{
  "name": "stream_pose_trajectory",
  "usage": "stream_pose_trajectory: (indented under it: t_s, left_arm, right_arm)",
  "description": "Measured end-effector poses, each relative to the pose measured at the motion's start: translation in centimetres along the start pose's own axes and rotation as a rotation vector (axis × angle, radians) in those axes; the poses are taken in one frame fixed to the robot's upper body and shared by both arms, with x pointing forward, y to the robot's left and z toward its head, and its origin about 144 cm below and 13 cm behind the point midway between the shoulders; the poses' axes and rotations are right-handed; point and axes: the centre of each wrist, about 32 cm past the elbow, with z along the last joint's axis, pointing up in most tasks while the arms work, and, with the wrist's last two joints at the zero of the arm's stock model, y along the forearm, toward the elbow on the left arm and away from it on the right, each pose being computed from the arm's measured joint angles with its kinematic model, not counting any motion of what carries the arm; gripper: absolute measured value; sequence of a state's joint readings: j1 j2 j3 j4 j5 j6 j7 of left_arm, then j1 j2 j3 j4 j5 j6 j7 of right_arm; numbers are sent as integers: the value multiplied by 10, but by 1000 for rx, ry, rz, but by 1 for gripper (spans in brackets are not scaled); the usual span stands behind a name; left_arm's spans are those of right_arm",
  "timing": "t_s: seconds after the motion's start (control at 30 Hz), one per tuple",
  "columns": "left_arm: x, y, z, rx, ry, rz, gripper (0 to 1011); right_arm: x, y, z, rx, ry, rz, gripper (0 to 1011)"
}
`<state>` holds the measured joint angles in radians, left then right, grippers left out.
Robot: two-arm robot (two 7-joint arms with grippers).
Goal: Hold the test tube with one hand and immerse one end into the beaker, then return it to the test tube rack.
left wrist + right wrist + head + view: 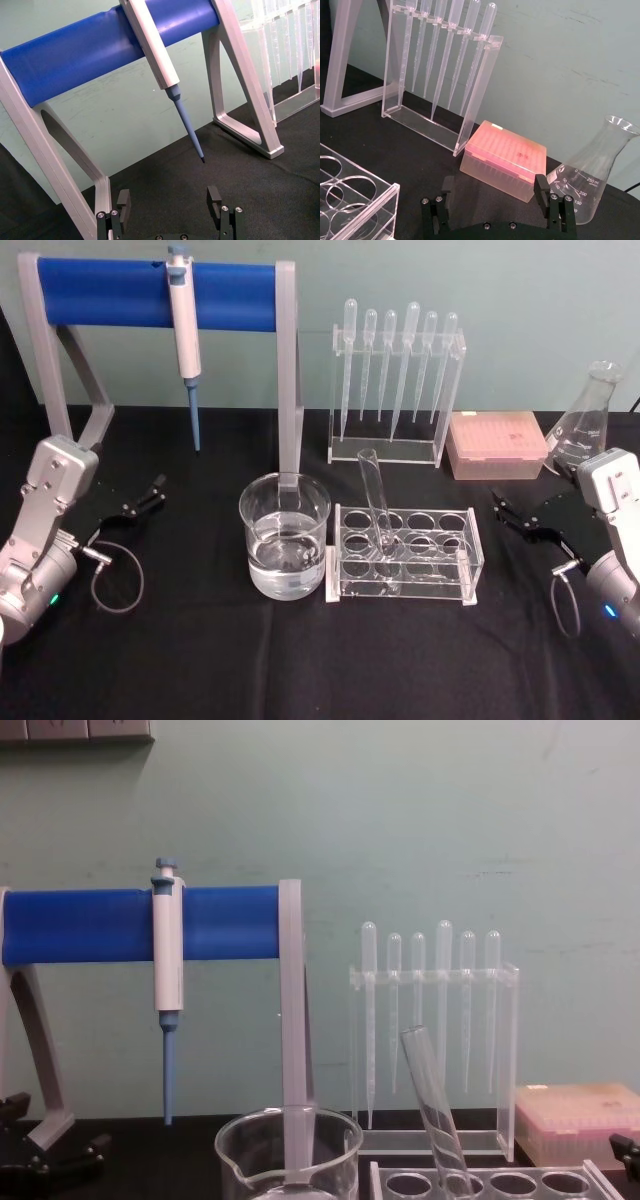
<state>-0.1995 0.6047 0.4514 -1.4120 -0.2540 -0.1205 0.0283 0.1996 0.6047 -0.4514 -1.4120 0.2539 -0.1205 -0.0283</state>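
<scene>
Test tube (375,495): leans tilted in rack (470,552), mouth up, prob. a front-row hole, just beside water-filled beaker (262,525) for short reach; left claw (150,492) & right claw (506,508) spread, empty, at bench (200,660) sides.

Pale green wall (450,820) behind; black-draped table (300,670) in front; even light.

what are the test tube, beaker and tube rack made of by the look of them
Test tube: likely glass, clear, thin glossy wall.
Beaker: likely glass, clear with rolled rim and sharp highlights.
Test tube rack: probably acrylic, flat clear sheets with bright cut edges; could be another plastic.
</scene>
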Motion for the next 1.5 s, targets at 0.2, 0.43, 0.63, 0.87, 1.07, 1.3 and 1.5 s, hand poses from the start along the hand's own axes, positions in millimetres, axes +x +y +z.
stream_pose_trajectory:
  t_s: [0.2, 0.43, 0.63, 0.87, 1.07, 1.3, 1.5]
  left_arm:
    - [0, 0, 0, 0, 0, 0, 1000]
    - [0, 0, 0, 0, 0, 0, 1000]
    - [0, 0, 0, 0, 0, 0, 1000]
    - [0, 0, 0, 0, 0, 0, 1000]
    - [0, 0, 0, 0, 0, 0, 1000]
    - [0, 0, 0, 0, 0, 0, 1000]
    - [0, 0, 0, 0, 0, 0, 1000]
  right_arm:
    - [0, 0, 0, 0, 0, 0, 1004]
    - [1, -16, 5, -8, -27, -18, 1004]
    - [3, -42, 23, 2, -17, 46, 1004]
    - [6, -59, 55, 46, 22, 267, 1004]
    - [-4, -48, 72, 89, 31, 444, 1004]
    - [-18, -26, 80, 93, 37, 515, 1004]
    - [-27, -1, 86, 86, 89, 527, 1004]
